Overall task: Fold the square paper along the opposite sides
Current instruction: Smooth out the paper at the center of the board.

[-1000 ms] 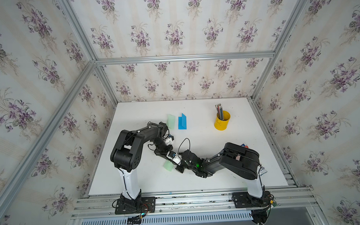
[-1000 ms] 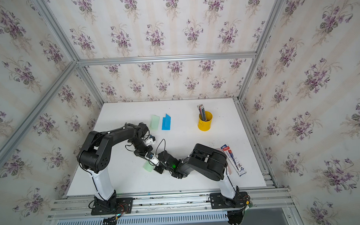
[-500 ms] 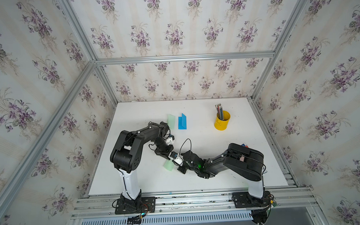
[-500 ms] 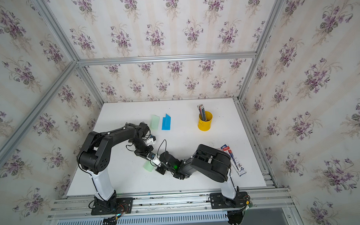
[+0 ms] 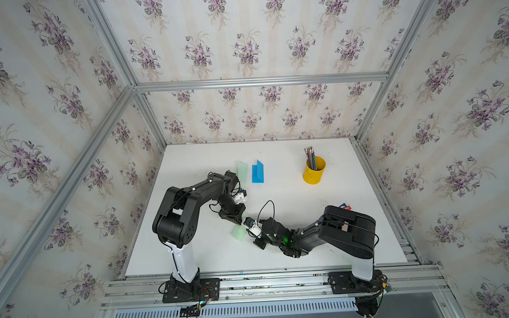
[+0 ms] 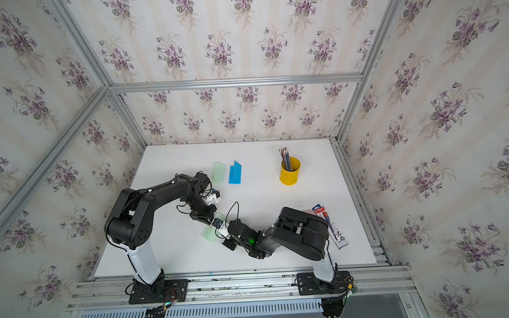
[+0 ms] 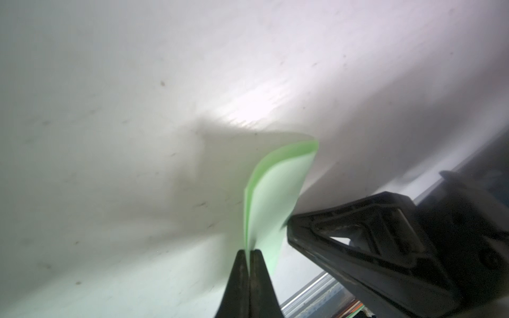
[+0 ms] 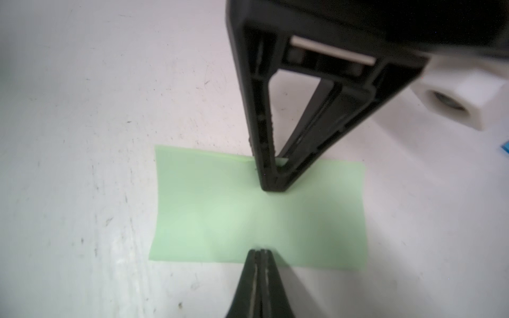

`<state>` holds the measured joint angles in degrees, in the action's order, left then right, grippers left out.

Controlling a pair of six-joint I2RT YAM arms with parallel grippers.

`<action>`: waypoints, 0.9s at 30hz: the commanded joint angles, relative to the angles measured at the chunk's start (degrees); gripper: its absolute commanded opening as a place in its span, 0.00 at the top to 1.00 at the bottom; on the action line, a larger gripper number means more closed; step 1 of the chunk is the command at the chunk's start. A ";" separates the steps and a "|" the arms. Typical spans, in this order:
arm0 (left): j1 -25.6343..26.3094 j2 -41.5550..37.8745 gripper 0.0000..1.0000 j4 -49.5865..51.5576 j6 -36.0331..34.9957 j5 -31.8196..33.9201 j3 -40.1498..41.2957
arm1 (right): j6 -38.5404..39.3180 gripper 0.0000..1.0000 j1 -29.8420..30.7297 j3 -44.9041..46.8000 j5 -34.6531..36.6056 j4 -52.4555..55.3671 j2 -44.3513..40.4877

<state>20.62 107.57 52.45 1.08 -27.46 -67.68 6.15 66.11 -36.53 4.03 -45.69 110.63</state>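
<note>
A pale green square paper (image 8: 206,209) lies doubled over on the white table (image 5: 292,199), near the front middle in both top views (image 5: 238,233) (image 6: 210,234). My left gripper (image 7: 249,252) is shut on its two free edges, which bow apart just beyond the jaws. From the opposite side, my right gripper (image 8: 260,252) is shut, its tip resting on the paper by the folded edge. In both top views the left gripper (image 5: 239,222) (image 6: 213,222) and the right gripper (image 5: 245,228) (image 6: 221,231) meet tip to tip over the paper.
A folded pale green paper (image 5: 242,171) and a folded blue paper (image 5: 257,172) lie toward the back left. A yellow cup of pencils (image 5: 314,170) stands at the back right. A pen packet (image 6: 331,227) lies by the right arm's elbow.
The right arm's elbow has shifted slightly to the right. Both grippers have stayed shut at the paper.
</note>
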 commanded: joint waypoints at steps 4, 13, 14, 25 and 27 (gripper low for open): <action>-0.06 0.95 1.00 -0.41 -0.22 1.20 -0.27 | 0.78 1.00 0.12 1.23 0.63 16.80 -3.04; -0.06 2.11 1.00 -1.02 -0.55 0.50 0.22 | 5.54 1.00 0.09 -4.87 -2.74 5.62 -2.28; -0.06 2.07 1.00 -1.11 -0.58 0.57 0.29 | 6.04 1.00 0.08 -5.46 -2.99 5.06 -1.46; -0.31 2.91 1.00 -0.96 -0.43 1.34 0.25 | 5.77 1.00 0.08 -6.55 -4.70 4.20 3.39; -0.49 2.91 1.00 -0.96 -0.32 1.58 0.27 | 5.16 1.00 0.20 -5.15 -4.50 4.58 3.04</action>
<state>20.29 110.02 51.37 1.04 -28.27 -67.53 12.14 66.19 -43.00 0.12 -44.05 113.62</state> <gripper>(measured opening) 0.059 0.067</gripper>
